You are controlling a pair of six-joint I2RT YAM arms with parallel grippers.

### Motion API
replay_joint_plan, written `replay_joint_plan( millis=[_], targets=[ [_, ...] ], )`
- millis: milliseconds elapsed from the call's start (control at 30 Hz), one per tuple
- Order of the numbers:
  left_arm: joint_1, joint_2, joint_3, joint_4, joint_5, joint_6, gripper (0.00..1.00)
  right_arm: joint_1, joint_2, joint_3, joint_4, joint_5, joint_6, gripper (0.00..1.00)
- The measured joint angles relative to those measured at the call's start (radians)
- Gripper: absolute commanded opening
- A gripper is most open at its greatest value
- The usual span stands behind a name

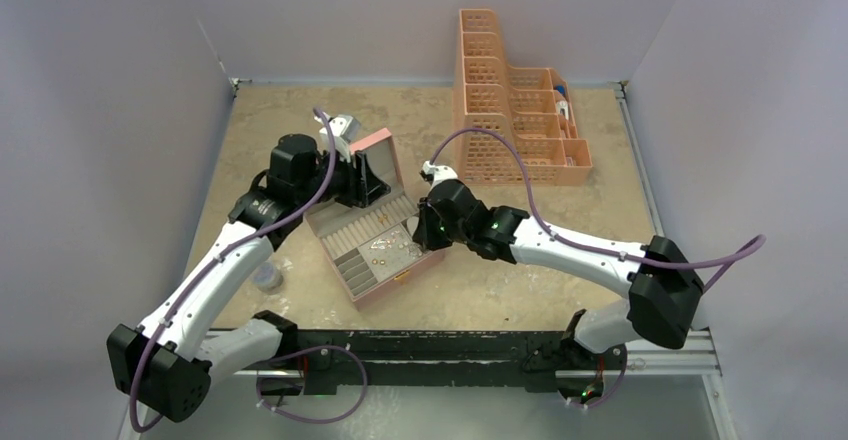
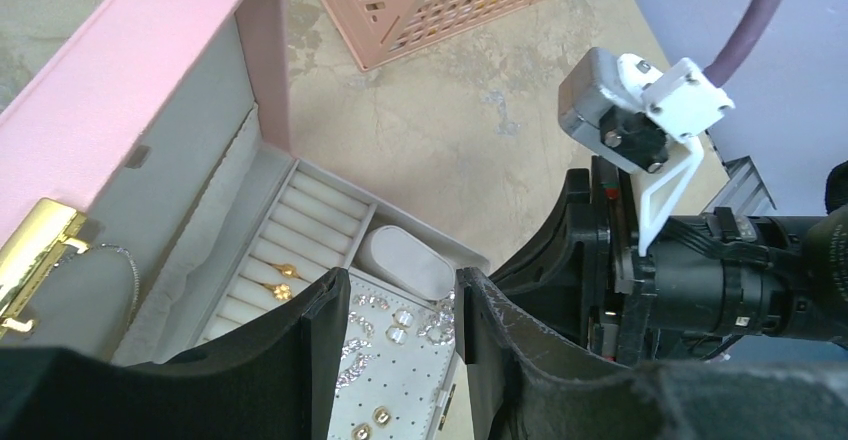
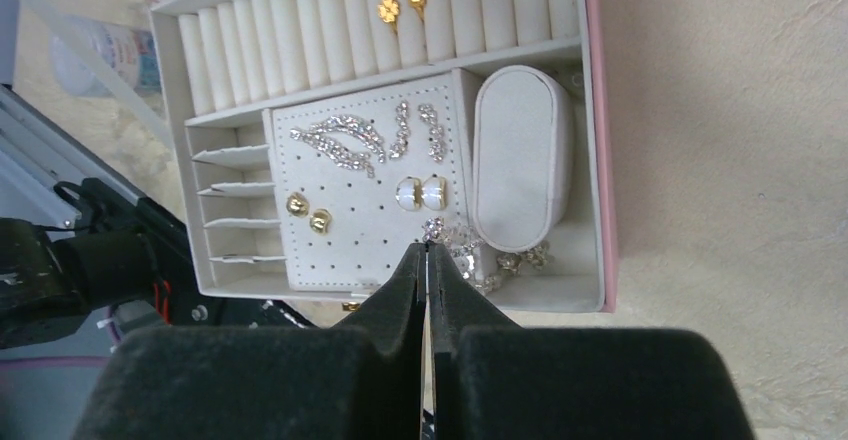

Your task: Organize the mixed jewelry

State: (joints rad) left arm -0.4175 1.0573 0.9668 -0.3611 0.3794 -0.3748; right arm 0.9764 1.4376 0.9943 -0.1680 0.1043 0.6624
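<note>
The pink jewelry box [image 1: 383, 285] lies open mid-table, lid [image 1: 372, 150] raised. Its white insert holds the mixed jewelry: two gold rings [image 3: 400, 5] in the ring rolls, silvery leaf-shaped pieces [image 3: 340, 142], gold studs [image 3: 307, 212], pearl studs [image 3: 420, 193] and a tangled sparkly heap [image 3: 490, 260]. My right gripper [image 3: 427, 247] is shut over the sparkly heap, with a small silvery stud [image 3: 432, 224] pinched at its tip. My left gripper [image 2: 400, 295] hangs open beside the lid above the earring card [image 2: 400, 380], nothing between its fingers.
A peach slotted organizer basket [image 1: 510, 110] stands at the back right. A small grey round container [image 1: 266, 277] sits left of the box near the left arm. An oval white cushion [image 3: 520, 155] fills the box's right compartment. Walls enclose the table on three sides.
</note>
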Motion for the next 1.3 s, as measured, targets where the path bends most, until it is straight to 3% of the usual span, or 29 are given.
replay_joint_plan(
  millis=[567,933,1300],
  targets=[
    [0.000,-0.061,-0.055,-0.001,-0.016,-0.035,0.43,0.000,-0.079,-0.001,0.050,-0.018,-0.019,0.00],
    [0.000,-0.137,-0.182,0.012,0.059,-0.052,0.43,0.000,-0.140,-0.001,0.062,-0.024,-0.019,0.00],
    [0.000,-0.138,-0.193,0.048,0.077,-0.083,0.42,0.000,-0.187,0.019,0.068,-0.029,-0.019,0.00]
  ],
)
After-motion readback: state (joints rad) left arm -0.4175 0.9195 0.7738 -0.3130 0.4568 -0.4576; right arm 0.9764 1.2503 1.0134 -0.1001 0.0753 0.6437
